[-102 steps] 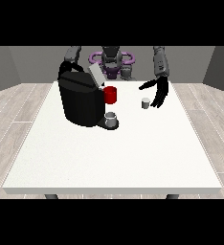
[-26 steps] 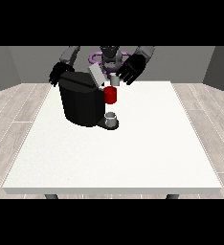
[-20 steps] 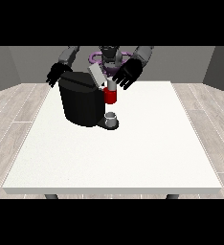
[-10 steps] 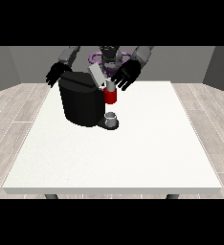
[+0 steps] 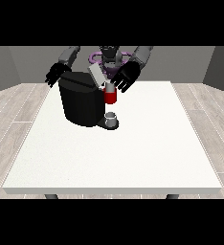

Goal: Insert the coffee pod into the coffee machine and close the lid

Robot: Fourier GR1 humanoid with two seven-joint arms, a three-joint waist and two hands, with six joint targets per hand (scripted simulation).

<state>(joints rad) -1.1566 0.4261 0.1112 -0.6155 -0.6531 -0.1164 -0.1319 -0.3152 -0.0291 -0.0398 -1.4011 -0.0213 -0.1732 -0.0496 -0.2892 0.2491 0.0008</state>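
Note the white table [image 5: 133, 158]: the black coffee machine [image 5: 83, 103] stands on its far left part. Its grey lid [image 5: 96, 75] is raised and tilted. The hand at the view's right [image 5: 125, 77] hovers just beside the lid, fingers holding the coffee pod. The hand at the view's left [image 5: 56, 74] hangs behind the machine, fingers relaxed. The coffee pod can be made out at the machine's red holder. A small grey cup [image 5: 111, 117] sits at the machine's base.

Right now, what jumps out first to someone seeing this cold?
The black coffee machine on the far left part of the white table, with its grey lid tilted up and a red part on its front above a small grey cup. Next, the hand at the view's right, fingers holding the coffee pod, right by the lid; the hand at the view's left sits behind the machine.
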